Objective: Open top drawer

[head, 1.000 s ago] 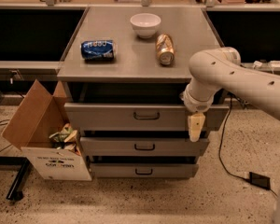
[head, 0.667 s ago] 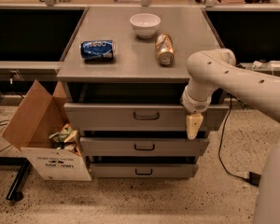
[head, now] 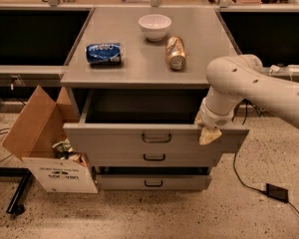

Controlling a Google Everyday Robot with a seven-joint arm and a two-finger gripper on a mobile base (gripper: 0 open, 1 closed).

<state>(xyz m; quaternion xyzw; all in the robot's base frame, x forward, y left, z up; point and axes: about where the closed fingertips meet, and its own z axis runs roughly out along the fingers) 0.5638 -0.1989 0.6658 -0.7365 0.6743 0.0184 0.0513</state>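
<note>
The top drawer (head: 114, 139) is the widest grey front of the grey cabinet, with a small dark loop handle (head: 156, 138) at its centre. It stands pulled out, and its deep dark tray (head: 144, 106) shows empty under the cabinet top. My gripper (head: 208, 135), with yellowish tips on a white arm (head: 259, 88), hangs over the top edge of the drawer front near its right end, well to the right of the handle.
Two shorter drawers, the middle (head: 154, 158) and the bottom (head: 153, 183), sit below, the bottom one slightly out. On the cabinet top lie a blue can (head: 104, 53), a white bowl (head: 155, 26) and a tan can (head: 176, 53). An open cardboard box (head: 50, 148) stands at the left. A cable (head: 254, 183) crosses the floor at the right.
The top drawer has slid out toward the camera, and its tray now shows. My gripper and arm came slightly forward with the drawer front.
</note>
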